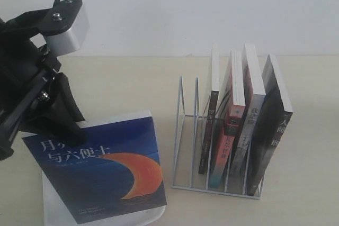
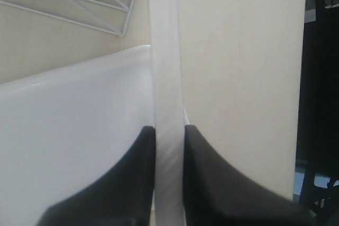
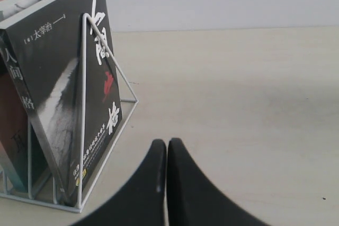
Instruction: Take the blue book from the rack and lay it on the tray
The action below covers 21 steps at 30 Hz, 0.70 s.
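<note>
Exterior view: blue book (image 1: pixel 100 175) over the tray (image 1: pixel 53 200), left of the rack (image 1: pixel 177 130).
Left hand (image 2: pixel 169 130): pinching the blue book's edge.
Right hand (image 3: pixel 167 142): pressed together, empty, beside the rack.

beige table (image 1: pixel 116 78), white tray (image 1: pixel 53 202), wire rack (image 1: pixel 183 116)

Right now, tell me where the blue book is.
Exterior view, lower left: the blue book faces cover-up over the tray, left of the rack, its upper-left corner pinched by the left hand.
</note>
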Motion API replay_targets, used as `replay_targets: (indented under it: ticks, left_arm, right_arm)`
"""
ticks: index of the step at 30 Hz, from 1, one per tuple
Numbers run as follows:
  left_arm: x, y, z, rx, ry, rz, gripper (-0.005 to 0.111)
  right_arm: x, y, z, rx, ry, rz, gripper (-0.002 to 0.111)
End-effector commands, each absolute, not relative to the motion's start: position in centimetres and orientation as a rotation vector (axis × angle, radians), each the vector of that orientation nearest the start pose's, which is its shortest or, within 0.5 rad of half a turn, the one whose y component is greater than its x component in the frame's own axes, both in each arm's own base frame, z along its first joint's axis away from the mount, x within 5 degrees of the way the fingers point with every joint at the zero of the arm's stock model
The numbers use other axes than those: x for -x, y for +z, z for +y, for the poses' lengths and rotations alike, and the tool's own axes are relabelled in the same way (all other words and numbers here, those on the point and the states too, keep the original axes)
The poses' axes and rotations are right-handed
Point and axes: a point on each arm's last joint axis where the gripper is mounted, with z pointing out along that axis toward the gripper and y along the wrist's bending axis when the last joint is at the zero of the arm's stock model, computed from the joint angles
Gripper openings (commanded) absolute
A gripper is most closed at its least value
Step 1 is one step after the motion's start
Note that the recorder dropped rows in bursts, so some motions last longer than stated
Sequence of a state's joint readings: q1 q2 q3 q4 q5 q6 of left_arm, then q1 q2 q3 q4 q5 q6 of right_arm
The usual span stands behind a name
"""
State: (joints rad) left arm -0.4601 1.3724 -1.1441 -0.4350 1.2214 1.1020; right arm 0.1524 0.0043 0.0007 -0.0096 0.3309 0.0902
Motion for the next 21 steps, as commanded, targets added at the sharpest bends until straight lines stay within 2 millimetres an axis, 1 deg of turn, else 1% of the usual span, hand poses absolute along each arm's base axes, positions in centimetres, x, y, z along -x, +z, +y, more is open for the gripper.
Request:
replay_targets:
  ticks: [1, 10, 21]
  left_arm:
    - [-21.07, 31.71, -14.58, -1.773, -0.509, 2.115, 0.004]
    - [-21.10, 31.68, -14.52, -1.717, -0.513, 2.177, 0.004]
    - [-21.33, 31.67, -14.18, -1.602, -0.544, 2.270, 0.004]
  right_arm:
    - [-5.34, 18.40, 0.77, 0.062, 0.158, 1.808, 0.000]
    - [-5.34, 18.40, 0.77, 0.062, 0.158, 1.808, 0.000]
    - [-5.34, 18.40, 0.77, 0.062, 0.158, 1.808, 0.000]
